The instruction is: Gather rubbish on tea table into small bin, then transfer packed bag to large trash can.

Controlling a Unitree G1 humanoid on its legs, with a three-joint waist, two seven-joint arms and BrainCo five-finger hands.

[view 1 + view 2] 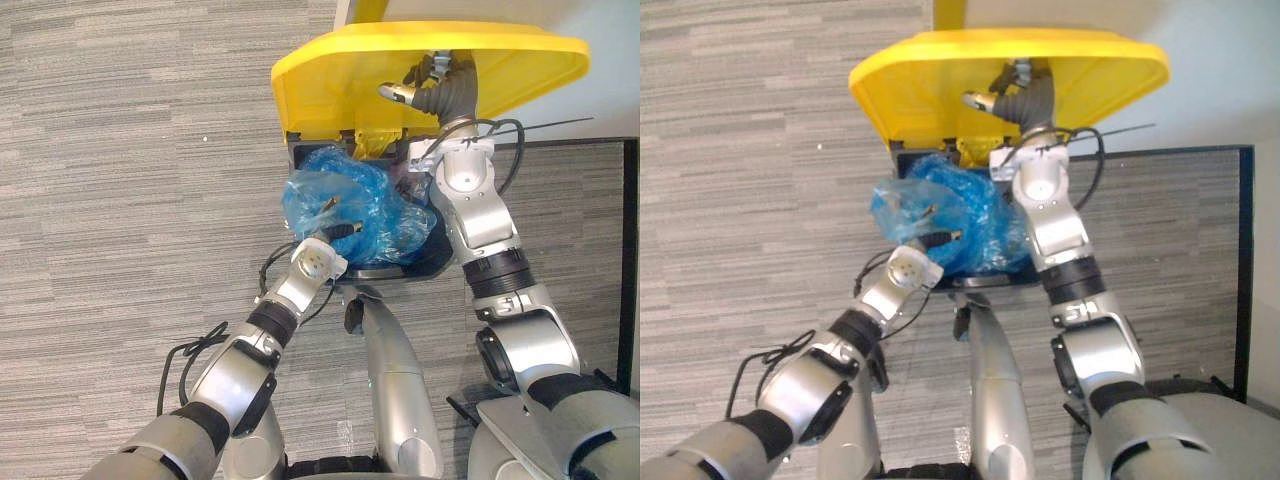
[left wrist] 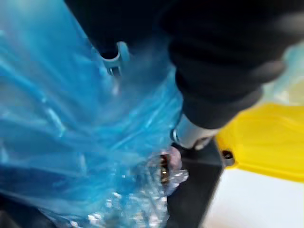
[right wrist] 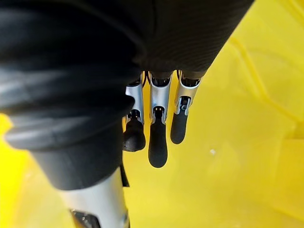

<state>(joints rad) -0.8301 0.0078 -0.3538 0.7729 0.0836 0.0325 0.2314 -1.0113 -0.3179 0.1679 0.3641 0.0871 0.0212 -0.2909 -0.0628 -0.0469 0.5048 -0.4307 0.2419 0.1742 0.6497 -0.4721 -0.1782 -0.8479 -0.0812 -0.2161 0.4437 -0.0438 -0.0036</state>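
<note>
- Left eye view: the right hand (image 1: pixel 440 88) presses up on the big yellow plastic lid (image 1: pixel 330 80) of the tall dark trash can (image 1: pixel 297 157). I think it props the lid up so the can's mouth is free.
- The crinkly blue plastic rubbish bag (image 1: pixel 370 200) sits in the can's mouth and bulges over its rim. The left hand (image 1: pixel 343 231) pokes into the bag from the can's front.
- Left wrist view: blue folds hide the fingers, so I cannot tell if they grip.
- Right wrist view: the fingers (image 3: pixel 157 142) are bent, their tips clear of the lid.

Bright even light, glints on crinkled blue bag (image 1: pixel 365 205), shade beneath yellow lid (image 1: pixel 330 80)
</note>
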